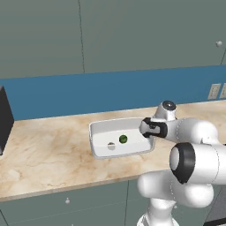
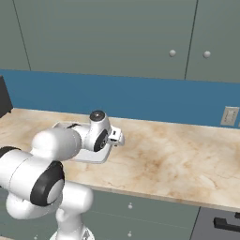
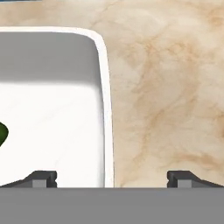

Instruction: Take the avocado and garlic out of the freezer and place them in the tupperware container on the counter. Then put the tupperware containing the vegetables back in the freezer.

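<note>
White and lidless, the tupperware container (image 1: pixel 99 132) sits on the beige marbled desk (image 1: pixel 44 150), holding the dark green avocado (image 1: pixel 123 139) and, just beside it, the pale garlic (image 1: pixel 111 146). Over the tub's right rim hang the jaws, spread wide and gripping nothing; one dark fingertip (image 3: pixel 41 178) is above the tub floor, the other above bare stone. Behind runs a blue backsplash (image 1: pixel 110 90) with a wall outlet (image 2: pixel 229 116). No writing is readable.
</note>
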Motion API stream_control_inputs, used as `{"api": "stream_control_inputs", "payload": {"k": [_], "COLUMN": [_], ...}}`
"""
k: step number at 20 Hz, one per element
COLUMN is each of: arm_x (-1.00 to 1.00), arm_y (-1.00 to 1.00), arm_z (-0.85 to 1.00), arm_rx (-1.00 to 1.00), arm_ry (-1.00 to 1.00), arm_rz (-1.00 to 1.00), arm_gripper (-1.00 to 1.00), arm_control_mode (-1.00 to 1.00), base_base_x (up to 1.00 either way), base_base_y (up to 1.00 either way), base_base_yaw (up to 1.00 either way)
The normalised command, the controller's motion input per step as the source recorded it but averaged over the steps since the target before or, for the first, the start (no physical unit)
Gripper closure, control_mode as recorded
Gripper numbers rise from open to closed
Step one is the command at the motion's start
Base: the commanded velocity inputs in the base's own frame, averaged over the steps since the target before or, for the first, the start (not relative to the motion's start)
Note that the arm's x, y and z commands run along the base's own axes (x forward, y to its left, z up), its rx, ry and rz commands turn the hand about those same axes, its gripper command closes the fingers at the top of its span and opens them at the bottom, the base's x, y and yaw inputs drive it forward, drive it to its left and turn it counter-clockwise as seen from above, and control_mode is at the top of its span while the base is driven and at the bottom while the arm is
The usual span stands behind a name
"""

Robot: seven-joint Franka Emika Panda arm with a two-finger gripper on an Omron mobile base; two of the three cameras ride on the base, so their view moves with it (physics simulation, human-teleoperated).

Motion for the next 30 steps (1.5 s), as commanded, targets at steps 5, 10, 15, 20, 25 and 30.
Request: {"api": "stream_control_inputs", "payload": {"k": [5,10,15,20,25,30], "arm_x": [0.22,0.11,0.01,-0.04,-0.21,-0.25], "arm_y": [0.00,0.00,0.04,0.01,0.11,0.20], "arm_z": [-0.35,-0.28,-0.24,-0.11,-0.05,0.10], "arm_rx": [0.00,0.00,0.00,0.00,0.00,0.04], "arm_ry": [0.00,0.00,0.00,0.00,0.00,0.00], "arm_rz": [0.00,0.00,0.00,0.00,0.00,-0.01], "arm_gripper": [-1.00,-1.00,1.00,1.00,1.00,1.00], "arm_control_mode": [-1.00,-1.00,-1.00,-1.00,-1.00,-1.00], "base_base_x": [0.00,0.00,0.00,0.00,0.00,0.00], "base_base_y": [0.00,0.00,0.00,0.00,0.00,0.00], "base_base_yaw": [0.00,0.00,0.00,0.00,0.00,0.00]}}
